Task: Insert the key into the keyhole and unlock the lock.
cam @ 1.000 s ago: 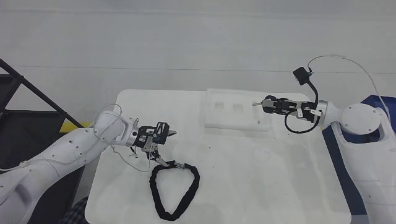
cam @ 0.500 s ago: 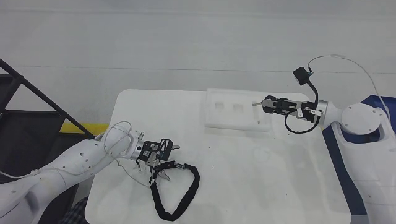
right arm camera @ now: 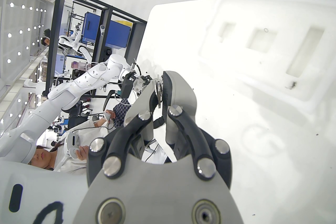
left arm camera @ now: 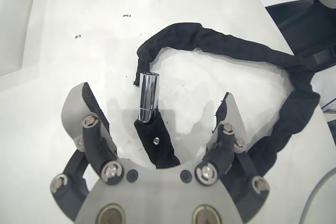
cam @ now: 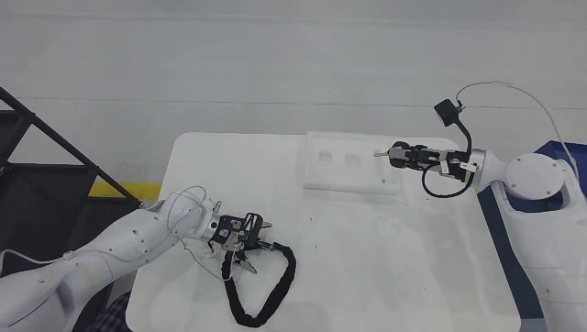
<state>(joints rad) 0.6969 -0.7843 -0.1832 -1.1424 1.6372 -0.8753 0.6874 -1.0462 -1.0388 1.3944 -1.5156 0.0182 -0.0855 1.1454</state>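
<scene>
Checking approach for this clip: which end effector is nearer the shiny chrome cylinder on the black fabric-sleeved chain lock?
Left. The left end effector is open around the shiny chrome cylinder. The right end effector, gripping a small metal key, is far off at the white foam tray.

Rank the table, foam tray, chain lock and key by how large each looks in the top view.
1. table
2-3. foam tray and chain lock: their spread looks similar, so not ranked
4. key, a sliver in the right gripper
</scene>
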